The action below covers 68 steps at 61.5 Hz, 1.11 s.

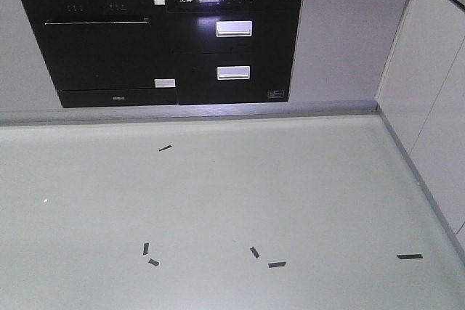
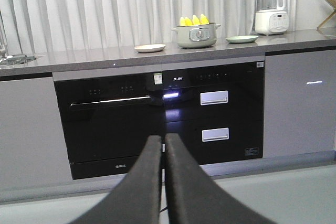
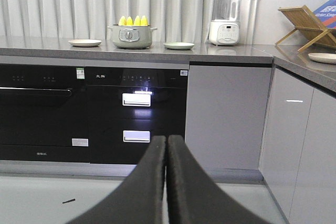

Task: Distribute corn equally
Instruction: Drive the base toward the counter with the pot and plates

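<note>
Several yellow corn [image 2: 193, 20] cobs stand upright in a grey-green pot [image 2: 196, 35] on the counter, tips poking above the rim. A cream plate [image 2: 149, 48] lies left of the pot and a pale green plate [image 2: 242, 39] right of it. The right wrist view shows the same corn [image 3: 133, 20], pot [image 3: 132, 36] and both plates [image 3: 85, 42] [image 3: 179, 45]. My left gripper [image 2: 163, 139] is shut with nothing in it, low and far in front of the cabinets. My right gripper [image 3: 166, 139] is shut too, equally far from the counter. The exterior view shows no corn and no gripper.
Black built-in appliances [image 1: 167, 41] fill the cabinet front under the counter [image 2: 157, 56]. A white blender [image 3: 225, 19] stands right of the plates, a wooden rack [image 3: 307, 24] and another plate [image 3: 323, 57] on the side counter. Tape marks [image 1: 166, 148] dot the pale floor.
</note>
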### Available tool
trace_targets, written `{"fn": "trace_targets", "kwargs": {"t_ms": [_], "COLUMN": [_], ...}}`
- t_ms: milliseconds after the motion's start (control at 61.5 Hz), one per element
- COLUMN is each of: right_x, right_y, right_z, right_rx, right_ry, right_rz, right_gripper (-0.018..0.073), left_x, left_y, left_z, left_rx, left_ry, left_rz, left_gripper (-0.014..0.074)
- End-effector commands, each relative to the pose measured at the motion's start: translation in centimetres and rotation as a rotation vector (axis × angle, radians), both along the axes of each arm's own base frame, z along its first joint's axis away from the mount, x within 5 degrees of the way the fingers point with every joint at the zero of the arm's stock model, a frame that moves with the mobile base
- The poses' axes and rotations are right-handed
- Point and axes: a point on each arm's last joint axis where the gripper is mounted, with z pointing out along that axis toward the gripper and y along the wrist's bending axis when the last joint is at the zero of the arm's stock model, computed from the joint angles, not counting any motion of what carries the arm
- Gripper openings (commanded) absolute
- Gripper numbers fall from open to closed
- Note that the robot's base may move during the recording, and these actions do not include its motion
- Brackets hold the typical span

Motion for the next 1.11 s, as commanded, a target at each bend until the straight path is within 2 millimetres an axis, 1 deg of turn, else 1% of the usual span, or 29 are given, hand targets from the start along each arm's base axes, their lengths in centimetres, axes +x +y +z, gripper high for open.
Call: {"fn": "trace_targets", "kwargs": {"t_ms": [0, 1089], "right_x": [-0.07, -0.07], "right_y": [0.04, 0.04], "right_z": [0.29, 0.29], "right_rx": [-0.013, -0.013], "right_ry": [-0.067, -0.067], "right_rz": [0.002, 0.002], "right_gripper": [-0.001, -0.001], "left_x": [-0.14, -0.14], "left_y": [-0.03, -0.03], "left_z": [0.38, 0.38], "left_rx": [-0.015, -0.015], "left_ry": [-0.079, -0.079], "left_rz": [-0.005, -0.005], "left_gripper": [-0.0006, -0.0006]}}
